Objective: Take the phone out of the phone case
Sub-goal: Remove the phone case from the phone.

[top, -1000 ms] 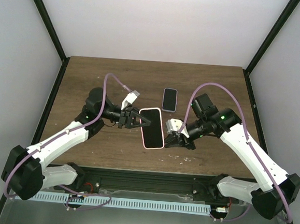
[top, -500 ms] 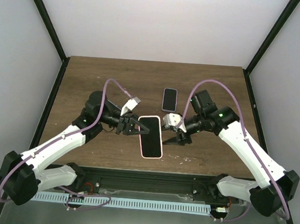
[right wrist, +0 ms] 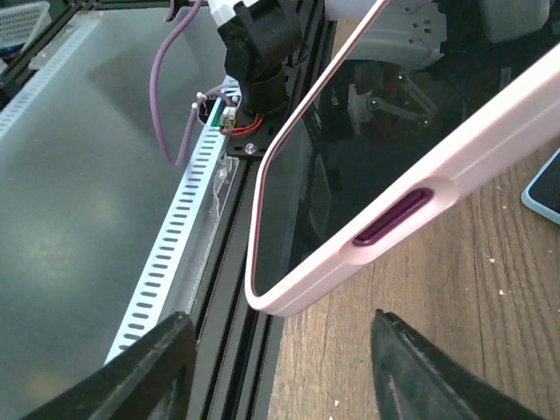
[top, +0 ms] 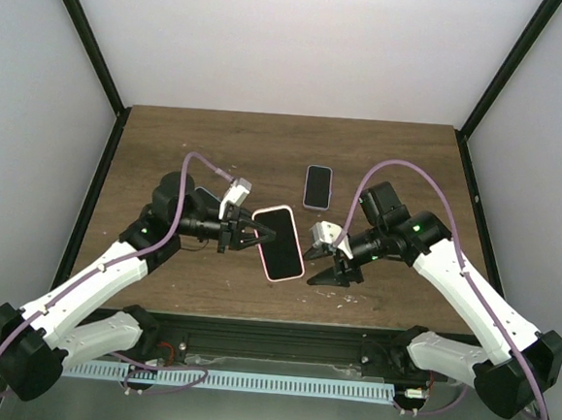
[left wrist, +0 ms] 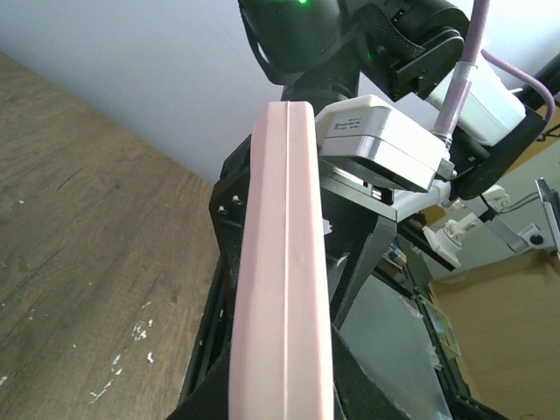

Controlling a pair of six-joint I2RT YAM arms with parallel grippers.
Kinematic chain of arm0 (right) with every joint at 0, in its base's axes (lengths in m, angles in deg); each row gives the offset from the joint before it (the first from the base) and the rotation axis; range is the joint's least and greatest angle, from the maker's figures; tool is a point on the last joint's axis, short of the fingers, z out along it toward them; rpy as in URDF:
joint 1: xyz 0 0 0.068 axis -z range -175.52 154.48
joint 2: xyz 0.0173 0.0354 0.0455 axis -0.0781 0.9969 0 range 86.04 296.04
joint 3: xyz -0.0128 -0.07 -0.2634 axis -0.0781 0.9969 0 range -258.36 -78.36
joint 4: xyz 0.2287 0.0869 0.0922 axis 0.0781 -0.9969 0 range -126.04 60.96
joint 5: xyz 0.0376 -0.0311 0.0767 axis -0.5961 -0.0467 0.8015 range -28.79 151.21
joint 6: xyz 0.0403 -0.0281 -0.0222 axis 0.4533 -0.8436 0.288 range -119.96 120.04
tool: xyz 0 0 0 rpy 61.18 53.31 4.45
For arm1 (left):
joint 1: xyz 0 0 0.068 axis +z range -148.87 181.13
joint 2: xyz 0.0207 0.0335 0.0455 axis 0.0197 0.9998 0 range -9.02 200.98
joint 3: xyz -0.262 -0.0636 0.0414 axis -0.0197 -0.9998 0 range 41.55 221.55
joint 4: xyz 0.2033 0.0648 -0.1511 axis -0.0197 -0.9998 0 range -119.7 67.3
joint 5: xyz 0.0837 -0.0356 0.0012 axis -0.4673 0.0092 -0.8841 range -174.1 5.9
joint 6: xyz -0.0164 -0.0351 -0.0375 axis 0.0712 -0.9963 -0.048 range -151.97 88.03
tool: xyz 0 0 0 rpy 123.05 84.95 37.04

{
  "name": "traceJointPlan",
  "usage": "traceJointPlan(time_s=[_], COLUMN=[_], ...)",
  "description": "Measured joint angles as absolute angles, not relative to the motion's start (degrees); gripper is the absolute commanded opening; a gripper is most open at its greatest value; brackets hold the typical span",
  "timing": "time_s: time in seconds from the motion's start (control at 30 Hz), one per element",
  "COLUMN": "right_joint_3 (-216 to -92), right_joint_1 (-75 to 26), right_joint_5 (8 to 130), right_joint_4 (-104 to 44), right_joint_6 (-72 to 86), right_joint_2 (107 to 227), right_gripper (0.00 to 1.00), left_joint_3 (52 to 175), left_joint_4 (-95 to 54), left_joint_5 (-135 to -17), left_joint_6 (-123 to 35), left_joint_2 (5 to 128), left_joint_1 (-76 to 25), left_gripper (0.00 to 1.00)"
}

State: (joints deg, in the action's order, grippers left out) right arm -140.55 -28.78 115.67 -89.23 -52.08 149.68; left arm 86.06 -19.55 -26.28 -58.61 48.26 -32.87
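**Task item.** The phone case (left wrist: 280, 262) is pink and has the phone (top: 280, 243) seated in it, dark screen up. It is held tilted above the centre of the desk (top: 169, 143).

**Jaws.** The left gripper (top: 258, 235) grasps the case by its left long edge, jaws clenched on it. The right gripper (top: 327, 264) is just beside the case's right edge, with its jaws spread and nothing between them.

**Surroundings.** A second phone (top: 318, 186) lies flat on the desk behind the held one, apart from both arms. In the right wrist view the case fills the upper frame, showing its purple side button (right wrist: 391, 217).

**Count.** Three phones, one pink case, two arms.
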Motion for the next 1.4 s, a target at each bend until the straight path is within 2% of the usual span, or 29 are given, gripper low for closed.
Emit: traceJointPlan(time_s=[0.17, 0.37, 0.53, 0.83, 1.4], right_joint_3=[-140.55, -140.55, -140.57, -140.79, -142.78], right_joint_1=[-28.78, -28.78, -28.91, -29.37, -30.75], right_joint_5=[116.39, 117.02, 117.61, 118.90, 118.11], right_joint_4=[-87.83, -87.46, -87.35, -88.29, -91.63], right_joint_6=[-49.30, -48.85, -48.91, -50.27, -55.01], right_joint_2=[151.10, 151.53, 151.66, 152.91, 152.89], right_gripper=[0.39, 0.29, 0.26, 0.14, 0.02], left_joint_3=[86.06, 86.06, 86.04, 85.23, 84.09], left_joint_4=[-19.39, -19.13, -18.34, -15.28, -5.49], left_joint_5=[-26.83, -27.05, -27.05, -26.39, -20.53], left_joint_6=[-58.56, -58.74, -59.24, -61.23, -71.41], left_joint_2=[48.52, 48.63, 48.70, 48.83, 52.13], left_joint_1=[-32.87, -32.87, -32.87, -32.74, -31.80], left_gripper=[0.00, 0.00, 0.00, 0.00, 0.00])
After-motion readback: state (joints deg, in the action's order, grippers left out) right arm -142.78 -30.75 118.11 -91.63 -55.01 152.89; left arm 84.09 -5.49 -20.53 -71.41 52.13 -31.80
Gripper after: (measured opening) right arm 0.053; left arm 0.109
